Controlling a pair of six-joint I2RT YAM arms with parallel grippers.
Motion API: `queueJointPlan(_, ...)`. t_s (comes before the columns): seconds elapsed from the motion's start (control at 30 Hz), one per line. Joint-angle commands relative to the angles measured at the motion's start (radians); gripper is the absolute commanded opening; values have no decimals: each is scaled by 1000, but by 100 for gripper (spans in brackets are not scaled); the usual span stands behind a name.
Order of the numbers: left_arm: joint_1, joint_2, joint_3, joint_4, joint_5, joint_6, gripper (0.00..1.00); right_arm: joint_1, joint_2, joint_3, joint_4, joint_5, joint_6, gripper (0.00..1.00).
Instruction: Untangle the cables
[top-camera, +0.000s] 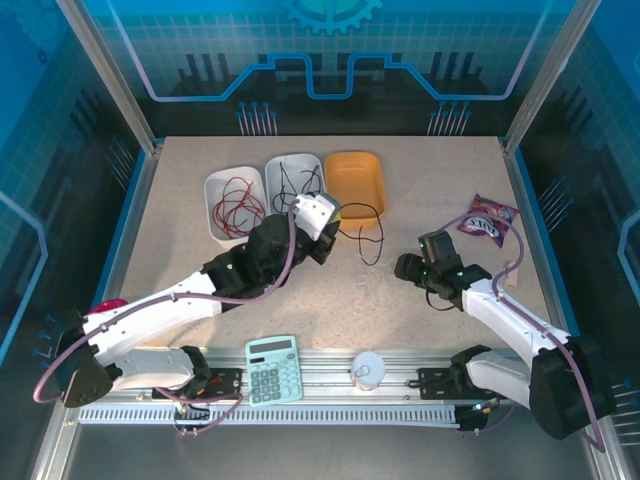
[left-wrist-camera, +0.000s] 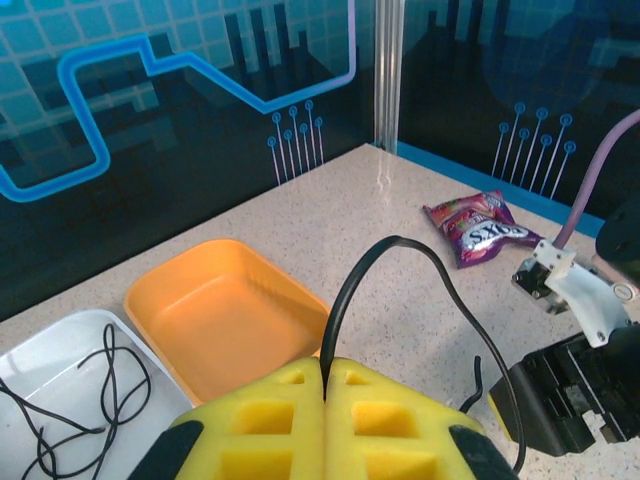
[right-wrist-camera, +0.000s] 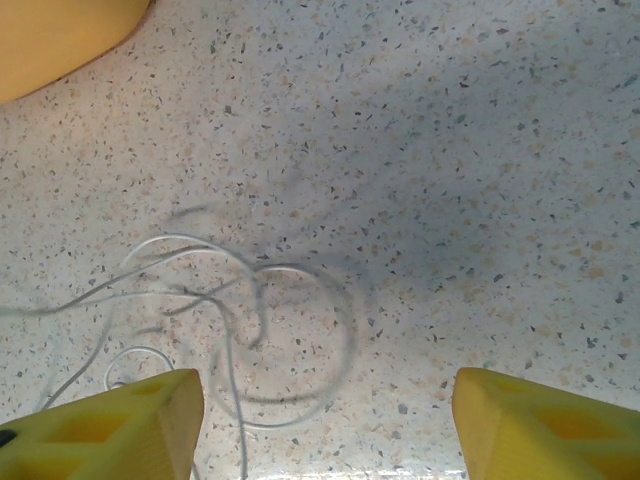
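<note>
1. the left gripper (left-wrist-camera: 325, 372) is seen shut tight on a black cable (left-wrist-camera: 395, 240). the strand is pinched between its yellow pads, and the free length arches up and over beside the orange tray (left-wrist-camera: 220, 310).
2. the right gripper (right-wrist-camera: 325, 390) is held wide open with nothing in it, over a white cable (right-wrist-camera: 185, 238) that lies in loose, overlapping loops on the speckled table (right-wrist-camera: 480, 150).
3. a red cable (top-camera: 235, 205) is coiled in one white tray (top-camera: 222, 178). more black strands (top-camera: 293, 185) are laid in the second white tray (top-camera: 272, 165) next to it.
4. the cables are judged very light, limp and slightly springy, and thin enough to slip from the pads. a single strand clear of any crossing, or a free end, is judged the best hold. the white loops lie flat, so the fingertips would have to reach the table surface.
5. pale lettering is carried on the purple snack packet (left-wrist-camera: 478, 228), but it cannot be read with certainty. the key markings on the calculator (top-camera: 273, 368) are too small to be made out.
</note>
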Motion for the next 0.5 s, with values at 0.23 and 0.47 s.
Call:
queueJointPlan(0.23, -4, -51, -9, 11, 4, -71, 0, -10, -48, -39, 66, -56, -15, 68)
queueJointPlan(0.47, 43, -21, 29, -36, 57, -218, 0, 58, -213, -105, 212, -134, -151, 72)
